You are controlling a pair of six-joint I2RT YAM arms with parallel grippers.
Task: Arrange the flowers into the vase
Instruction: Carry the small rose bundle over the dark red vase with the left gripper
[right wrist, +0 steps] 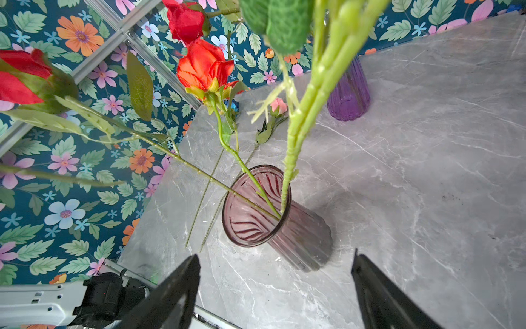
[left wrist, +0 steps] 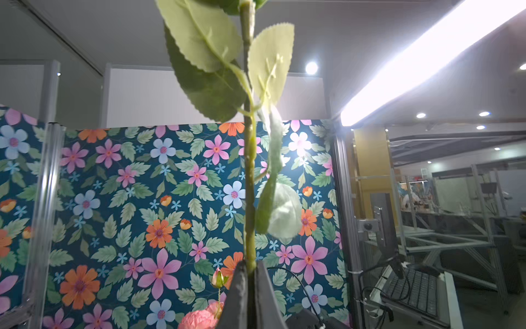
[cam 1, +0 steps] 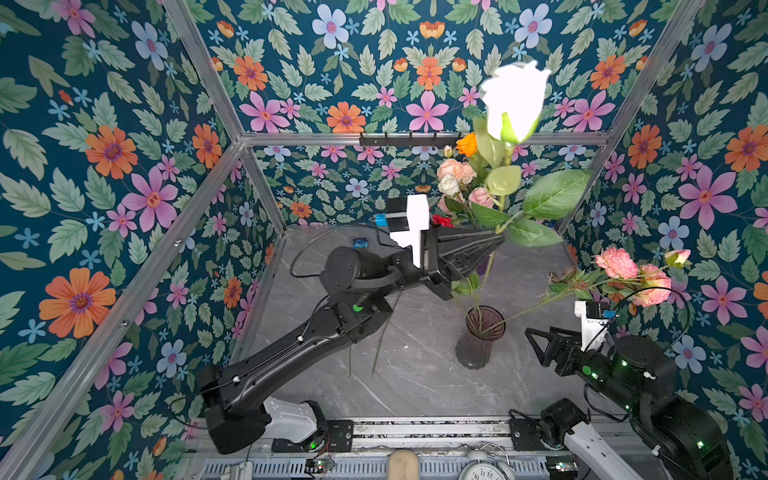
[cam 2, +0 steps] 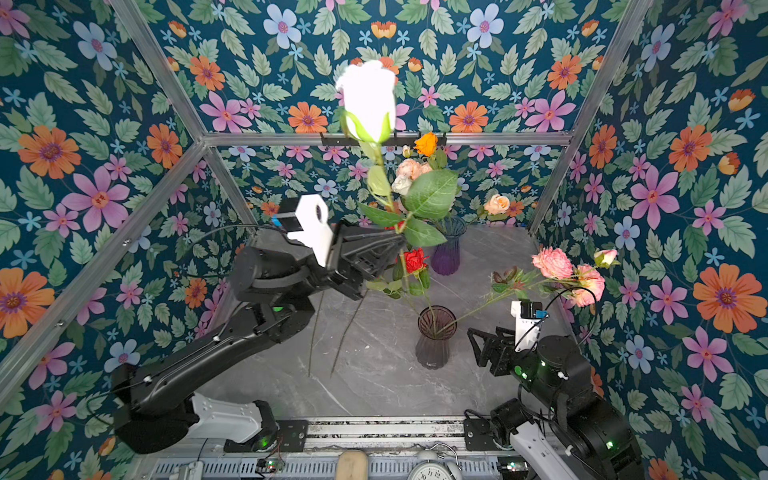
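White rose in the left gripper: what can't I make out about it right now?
- Bloom: washed out white and blurred in both top views; past the top edge in the left wrist view.
- Stem lower end: blurred below the left gripper in both top views; below the fingers in the left wrist view.
- Stem tip against the vase: both top views show both, but the exact gap is unclear.

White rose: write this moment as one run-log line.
left gripper: shut on white rose stem | right gripper: open, empty | front vase: holds several stems

Floral wallpaper (cam 1: 62,199) encloses a grey marbled tabletop (cam 1: 419,386); overhead, seemingly a strip light (left wrist: 427,54).
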